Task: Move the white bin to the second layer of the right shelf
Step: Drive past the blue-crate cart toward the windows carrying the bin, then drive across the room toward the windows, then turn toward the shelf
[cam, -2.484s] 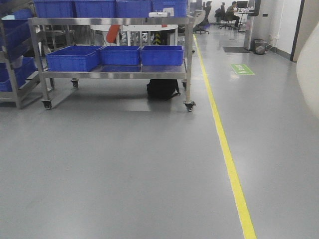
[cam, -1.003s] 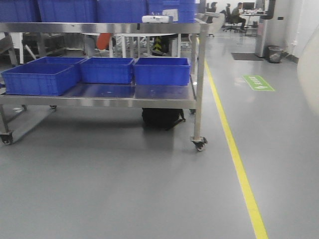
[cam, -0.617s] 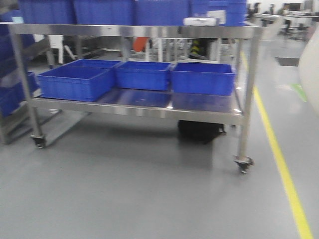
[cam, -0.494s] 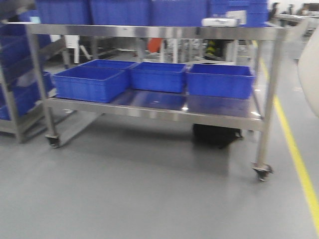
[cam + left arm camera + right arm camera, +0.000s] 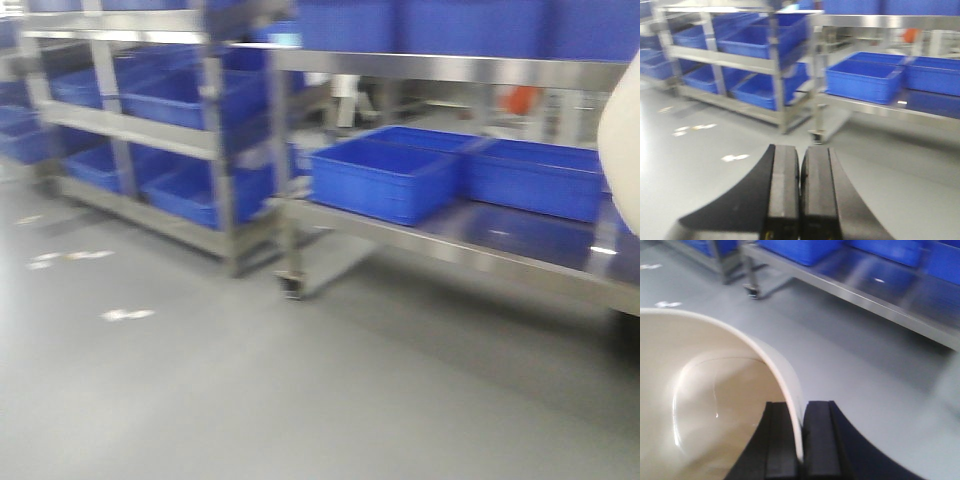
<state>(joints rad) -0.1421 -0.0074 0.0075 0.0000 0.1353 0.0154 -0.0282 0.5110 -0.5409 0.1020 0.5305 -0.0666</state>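
The white bin (image 5: 622, 150) shows as a cream curve at the right edge of the front view. In the right wrist view its glossy inside (image 5: 715, 405) fills the lower left. My right gripper (image 5: 799, 407) is shut on the bin's wall, one finger inside and one outside, and holds it above the grey floor. My left gripper (image 5: 800, 150) is shut and empty, over the floor. A steel rack (image 5: 225, 150) with sloped levels stands at the left. The blur hides whether its levels carry rollers.
A steel wheeled cart (image 5: 470, 235) with blue crates (image 5: 385, 180) on its lower level stands at right, its castor (image 5: 291, 288) on the floor. The rack's levels hold several blue crates (image 5: 760, 42). White marks (image 5: 125, 314) lie on the grey floor.
The view has swung left: the cart has slid to the right of the frame and the crate rack has come into view. The white bin stays at the right edge.
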